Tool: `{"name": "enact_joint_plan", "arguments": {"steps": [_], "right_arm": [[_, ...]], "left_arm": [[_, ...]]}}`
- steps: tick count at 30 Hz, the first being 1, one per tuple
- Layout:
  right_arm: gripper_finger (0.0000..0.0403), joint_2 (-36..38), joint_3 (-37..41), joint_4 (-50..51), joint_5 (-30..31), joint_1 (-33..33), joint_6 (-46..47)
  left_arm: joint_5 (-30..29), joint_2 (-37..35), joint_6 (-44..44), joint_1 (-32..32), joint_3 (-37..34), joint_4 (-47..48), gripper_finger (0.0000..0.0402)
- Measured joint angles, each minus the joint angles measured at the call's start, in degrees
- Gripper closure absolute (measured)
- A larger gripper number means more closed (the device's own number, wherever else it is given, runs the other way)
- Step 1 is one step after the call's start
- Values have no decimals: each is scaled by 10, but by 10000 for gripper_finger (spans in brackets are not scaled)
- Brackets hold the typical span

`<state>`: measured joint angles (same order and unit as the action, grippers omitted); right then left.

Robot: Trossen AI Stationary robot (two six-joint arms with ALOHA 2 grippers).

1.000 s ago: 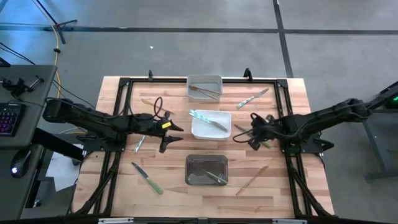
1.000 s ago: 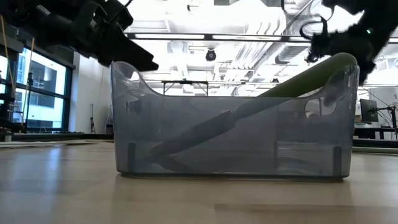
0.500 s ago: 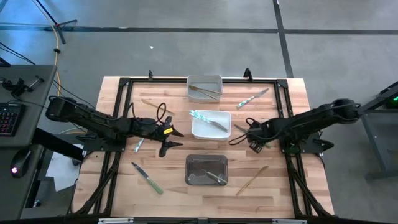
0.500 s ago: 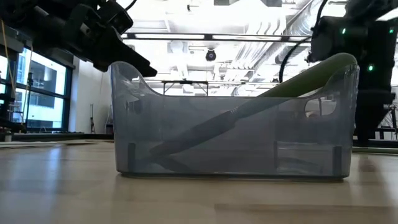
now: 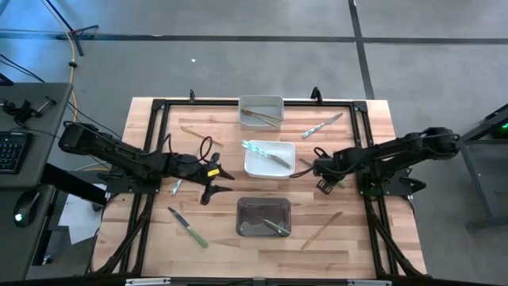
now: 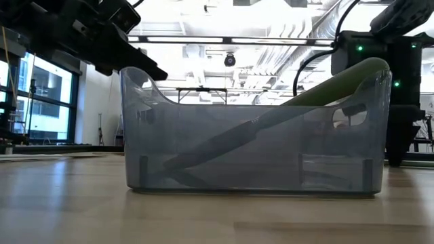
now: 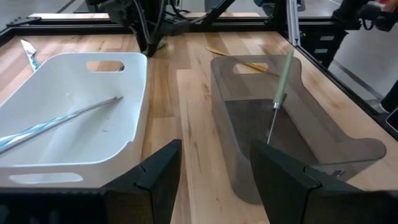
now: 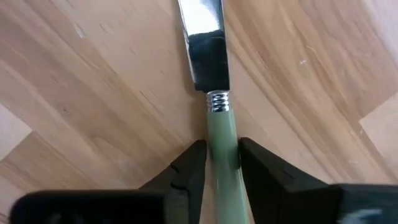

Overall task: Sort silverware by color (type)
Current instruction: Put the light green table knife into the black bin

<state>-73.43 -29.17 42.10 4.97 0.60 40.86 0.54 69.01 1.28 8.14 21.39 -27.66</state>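
My right gripper (image 5: 316,169) (image 8: 222,171) is down at the table to the right of the white bin (image 5: 270,168), shut on a green-handled knife (image 8: 222,134) that lies flat on the wood. My left gripper (image 5: 214,181) (image 7: 214,180) hovers open left of the bins and touches nothing. The white bin holds light blue pieces (image 5: 255,148). Inside the dark bin (image 5: 263,227) a green knife (image 6: 339,85) leans on the wall. The far clear bin (image 5: 261,102) holds tan pieces. Loose on the table lie a blue knife (image 5: 321,125), a tan piece (image 5: 321,230) and a green knife (image 5: 188,227). My right gripper pinches the knife's green handle (image 8: 222,146) just behind the ribbed metal collar, one finger (image 8: 189,171) on each side. The fingers come from above and lie across the handle. The knife still rests on the table, its blade (image 8: 202,25) pointing away from the gripper.
A small blue piece (image 5: 178,184) lies under the left arm and a tan piece (image 5: 190,131) farther back. A black frame (image 5: 159,105) runs round the table top. Bare wood lies between the white bin and the dark bin.
My right gripper has come down from above the table to the wood and shifted a little away from the white bin and toward the near edge, ending over the green knife. My left gripper has drifted slightly toward the table's near edge.
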Motion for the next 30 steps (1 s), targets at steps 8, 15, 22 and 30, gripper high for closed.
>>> {"name": "enact_joint_plan", "arguments": {"steps": [8, 15, 22, 30], "right_arm": [[392, 0, -4, 5, -12, 0, 3], [391, 27, -42, 22, -51, 18, 40], [399, 54, -103, 73, -50, 89, 100], [401, 57, -204, 164, -35, 192, 209]], "left_arm": [[-21, 0, -8, 16, 0, 0, 220], [-27, 0, -9, 22, 0, 1, 220], [-28, 0, -6, 22, 0, 4, 220], [-28, 0, -5, 22, 0, 5, 220]]}}
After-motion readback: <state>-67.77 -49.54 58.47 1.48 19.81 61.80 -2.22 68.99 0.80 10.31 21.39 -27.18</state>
